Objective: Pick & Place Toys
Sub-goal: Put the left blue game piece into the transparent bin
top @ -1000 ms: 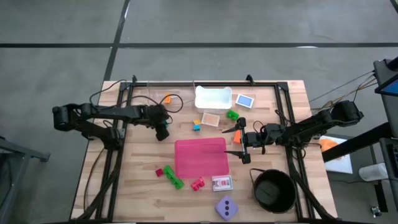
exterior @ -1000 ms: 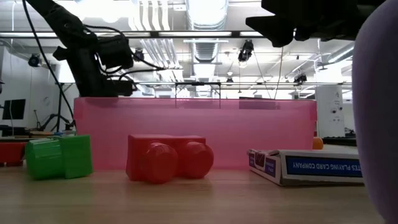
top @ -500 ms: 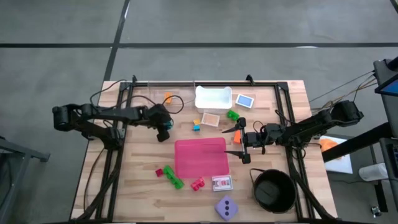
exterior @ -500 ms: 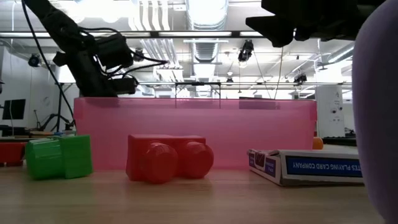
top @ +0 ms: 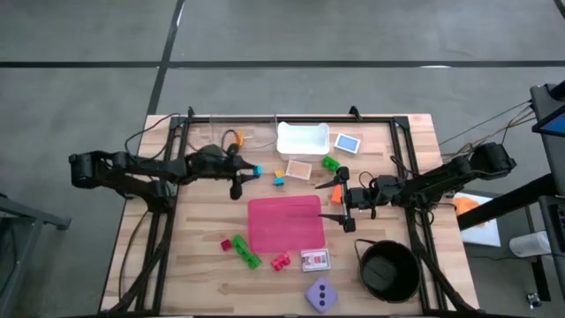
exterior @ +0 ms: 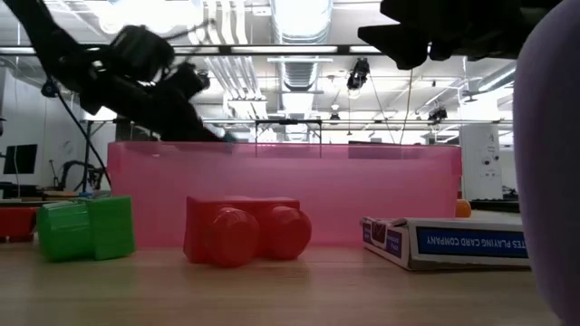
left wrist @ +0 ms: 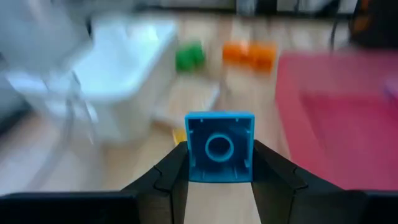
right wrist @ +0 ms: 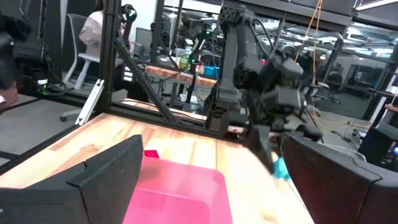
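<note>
My left gripper (top: 250, 170) is over the table's left-middle, shut on a small blue brick (top: 257, 170), which also shows in the left wrist view (left wrist: 219, 147). My right gripper (top: 334, 201) is open and empty at the right edge of the pink mat (top: 284, 223), with an orange brick (top: 336, 190) beside it. Green bricks (top: 246, 253), a red brick (top: 226, 244) and a pink-red brick (top: 281, 261) lie near the mat's near edge. The lilac die (top: 321, 294) sits near the front edge. A green brick (top: 329, 163) and an orange brick (top: 237, 139) lie farther back. My left gripper pinches the blue brick by two opposite sides (left wrist: 191, 155) between its two fingers (left wrist: 171, 177). The fingers lie about level and point toward the table's right. The brick is lifted clear of the table, and its face with a round ring is turned to the wrist camera.
A black round bowl (top: 388, 269) stands at the near right. A white tray (top: 303, 139), a blue card box (top: 347, 143) and a wooden tile (top: 299, 169) lie at the back. A card box (top: 314, 260) lies near the mat's front edge.
My left gripper has swung up from pointing steeply down to pointing toward the table's right. It has moved a little to the right and far side, and the blue brick now shows at its fingertips. My right gripper has kept still.
</note>
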Controlling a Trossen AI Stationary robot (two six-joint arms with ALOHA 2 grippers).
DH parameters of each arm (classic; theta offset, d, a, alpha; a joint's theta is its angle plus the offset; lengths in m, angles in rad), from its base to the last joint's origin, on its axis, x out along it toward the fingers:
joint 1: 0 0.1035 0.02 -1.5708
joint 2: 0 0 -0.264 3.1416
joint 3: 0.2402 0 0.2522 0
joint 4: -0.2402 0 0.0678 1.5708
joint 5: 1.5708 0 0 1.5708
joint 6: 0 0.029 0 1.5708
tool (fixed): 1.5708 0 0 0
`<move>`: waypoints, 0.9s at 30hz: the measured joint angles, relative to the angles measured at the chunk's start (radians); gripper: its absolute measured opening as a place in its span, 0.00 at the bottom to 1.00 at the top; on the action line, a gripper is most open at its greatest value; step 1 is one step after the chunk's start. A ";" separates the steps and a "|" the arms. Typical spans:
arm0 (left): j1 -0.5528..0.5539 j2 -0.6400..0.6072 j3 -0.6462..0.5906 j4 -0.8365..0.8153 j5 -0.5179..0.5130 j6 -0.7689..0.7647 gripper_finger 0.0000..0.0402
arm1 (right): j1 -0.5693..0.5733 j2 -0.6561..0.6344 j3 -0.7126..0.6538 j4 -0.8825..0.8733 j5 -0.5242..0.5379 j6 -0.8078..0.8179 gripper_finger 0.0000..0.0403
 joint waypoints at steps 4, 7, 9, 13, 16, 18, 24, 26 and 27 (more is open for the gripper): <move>0.028 -0.019 -0.061 0.204 -0.001 0.002 0.33 | 0.000 0.000 0.000 0.000 0.002 0.000 0.94; 0.068 -0.022 -0.080 0.265 -0.025 -0.015 0.33 | 0.000 0.000 0.000 0.000 0.002 0.000 0.94; 0.100 -0.022 -0.080 0.262 -0.049 -0.029 0.33 | 0.000 0.000 0.000 0.002 0.002 0.000 0.94; 0.164 -0.021 -0.079 0.253 -0.121 -0.050 0.33 | 0.000 0.000 0.000 0.005 0.002 0.000 0.94; 0.207 -0.021 -0.079 0.227 -0.172 -0.054 0.33 | 0.000 0.000 0.000 0.007 0.002 0.000 0.94; 0.231 -0.021 -0.079 0.214 -0.200 -0.054 0.33 | 0.000 0.000 0.000 0.008 0.002 0.000 0.94; 0.282 -0.021 -0.062 0.127 -0.277 -0.053 0.33 | -0.006 0.000 0.000 0.008 0.003 0.000 0.94; 0.286 -0.021 -0.056 0.115 -0.301 -0.053 0.33 | -0.006 0.000 0.000 0.008 0.002 0.000 0.94; 0.286 -0.021 -0.051 0.112 -0.305 -0.053 0.33 | -0.006 0.000 0.000 0.008 0.002 0.000 0.94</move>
